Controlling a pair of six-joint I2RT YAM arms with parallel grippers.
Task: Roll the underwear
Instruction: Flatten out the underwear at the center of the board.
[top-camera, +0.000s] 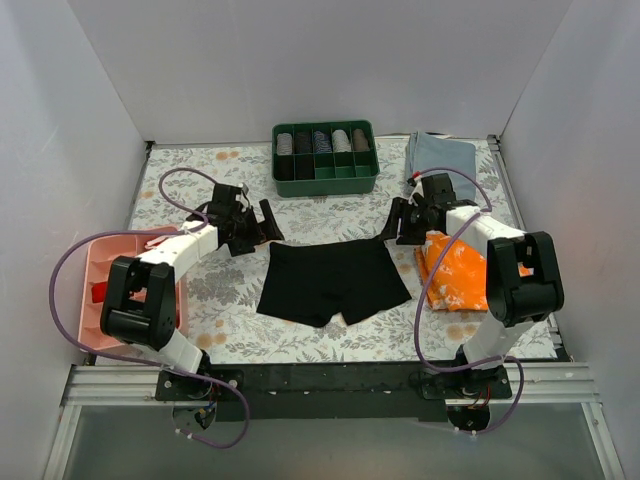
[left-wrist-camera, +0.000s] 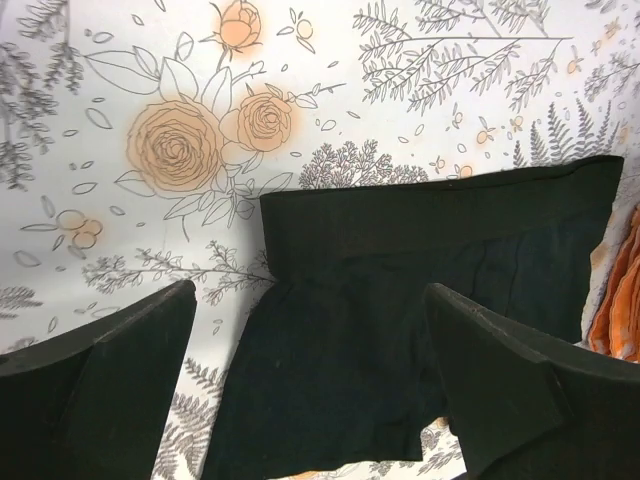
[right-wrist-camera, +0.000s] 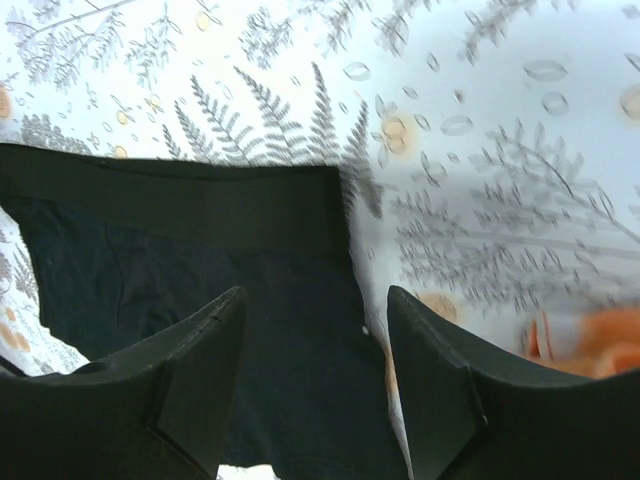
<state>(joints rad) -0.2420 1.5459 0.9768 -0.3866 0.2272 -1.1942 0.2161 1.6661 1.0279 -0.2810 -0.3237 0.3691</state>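
The black underwear (top-camera: 330, 280) lies flat in the middle of the table, waistband toward the back and both short legs toward the arms. My left gripper (top-camera: 263, 228) hovers at its back left corner, jaws wide open. In the left wrist view the underwear (left-wrist-camera: 400, 270) lies spread under the left gripper (left-wrist-camera: 308, 290), and nothing is pinched. My right gripper (top-camera: 393, 228) is at the back right corner. In the right wrist view the right gripper (right-wrist-camera: 315, 292) is open and straddles the side edge of the underwear (right-wrist-camera: 200, 230) just below the waistband, the fabric lying flat.
An orange-and-white cloth (top-camera: 455, 270) lies just right of the underwear, under the right arm. At the back stands a green tray (top-camera: 325, 180) with several rolled garments, and a folded grey-blue cloth (top-camera: 440, 155) lies to its right. A pink tray (top-camera: 100, 262) sits at the left edge.
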